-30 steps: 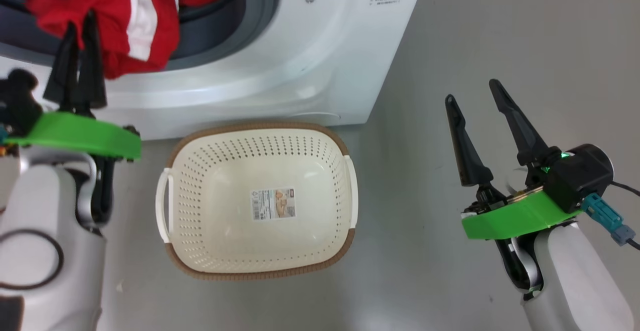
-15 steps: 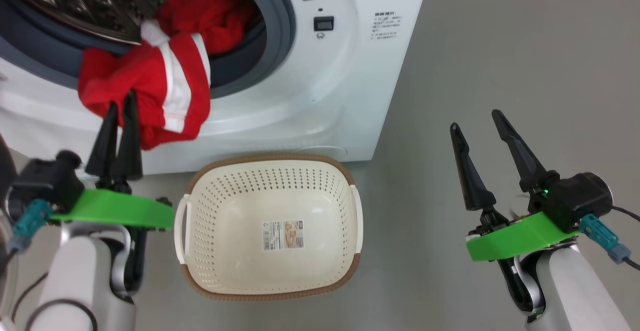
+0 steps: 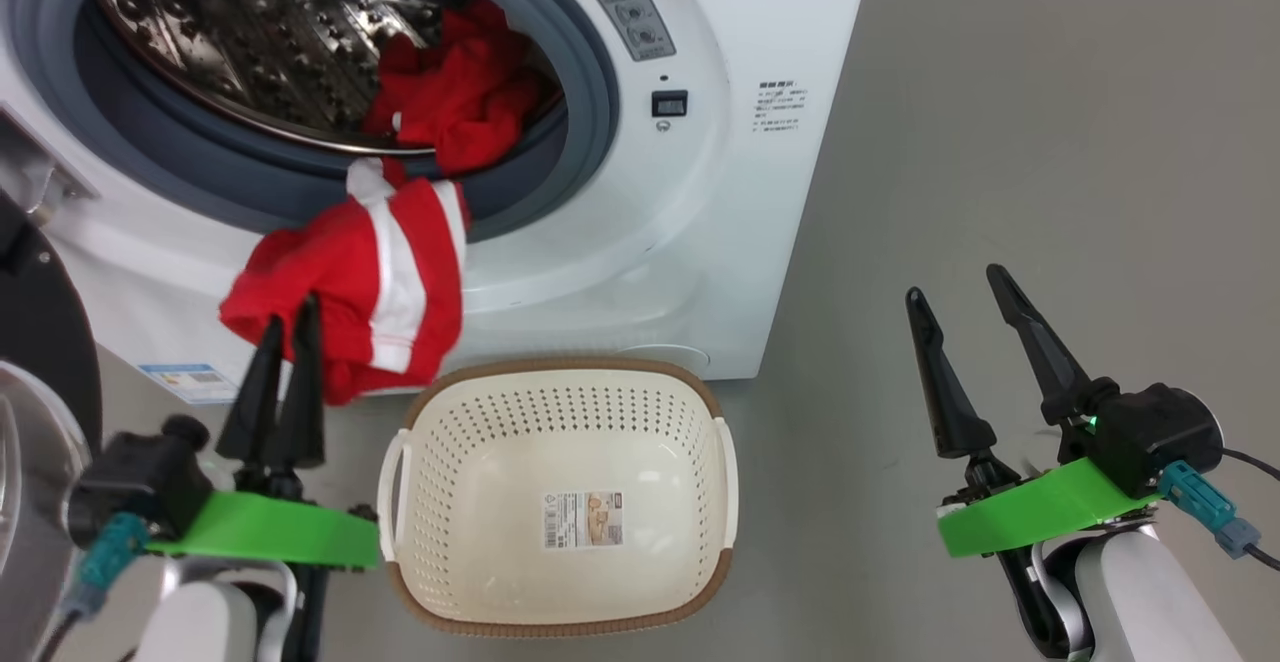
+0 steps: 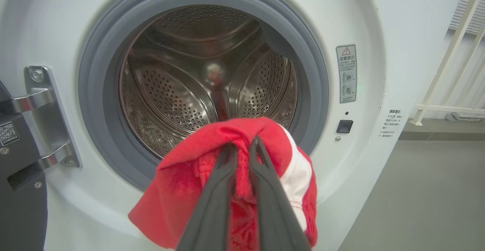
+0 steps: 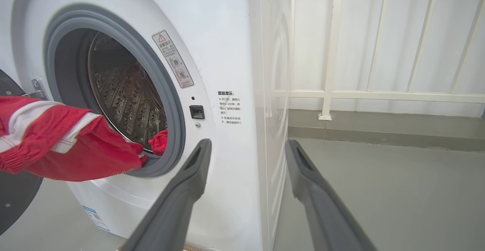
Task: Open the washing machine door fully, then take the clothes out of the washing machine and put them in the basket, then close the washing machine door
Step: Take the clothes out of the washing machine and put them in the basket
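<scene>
My left gripper [image 3: 292, 310] is shut on a red garment with white bands [image 3: 390, 282]. The garment hangs in front of the white washing machine [image 3: 700, 242], left of and above the cream basket [image 3: 560, 370], and its far end rests on the grey gasket lip. In the left wrist view the fingers [image 4: 242, 146] pinch the red cloth [image 4: 178, 198] before the steel drum [image 4: 204, 72]. More red clothes [image 3: 455, 102] lie in the drum. The black-rimmed door [image 3: 45, 342] stands swung open at the left. My right gripper [image 3: 960, 292] is open and holds nothing, over the floor to the right.
Grey floor surrounds the basket and runs off to the right of the machine. A white railing [image 5: 329, 54] stands against the wall beyond the machine's side. The door hinge bracket [image 4: 45, 114] sits left of the drum opening.
The head camera has tilted up, showing more of the drum. My left gripper has drawn the red garment out of the drum mouth, away from the machine and nearer the basket. The right gripper stays open.
</scene>
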